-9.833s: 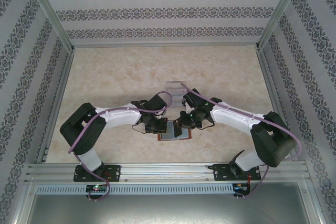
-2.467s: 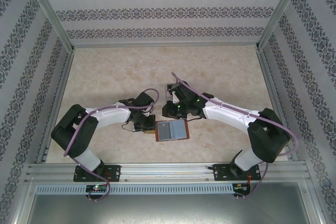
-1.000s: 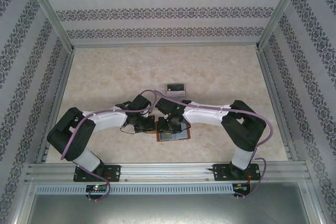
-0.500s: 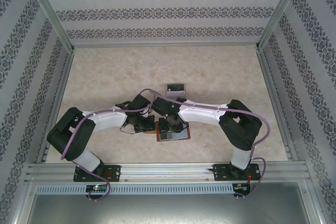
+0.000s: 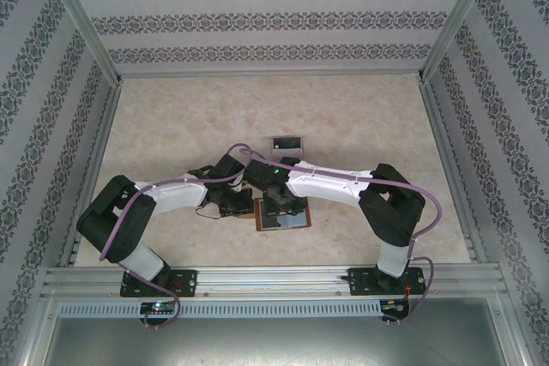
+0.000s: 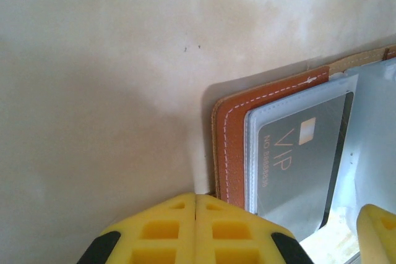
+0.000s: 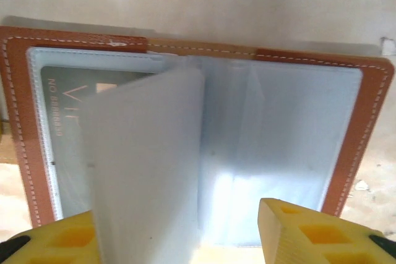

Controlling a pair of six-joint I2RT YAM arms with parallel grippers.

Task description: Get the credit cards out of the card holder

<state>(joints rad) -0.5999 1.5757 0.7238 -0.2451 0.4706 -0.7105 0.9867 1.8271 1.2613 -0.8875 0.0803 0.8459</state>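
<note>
lying open, the card holder (image 7: 372, 110) sits just beneath the right gripper (image 7: 179, 239).

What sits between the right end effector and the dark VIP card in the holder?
A translucent sleeve leaf, standing inside the open right end effector, covers part of the VIP card, which also sits inside a clear pocket of the card holder.

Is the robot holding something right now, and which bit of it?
The card holder is gripped by its edge. The right hand is open around a clear sleeve of the card holder; the left hand is shut at its edge.
</note>
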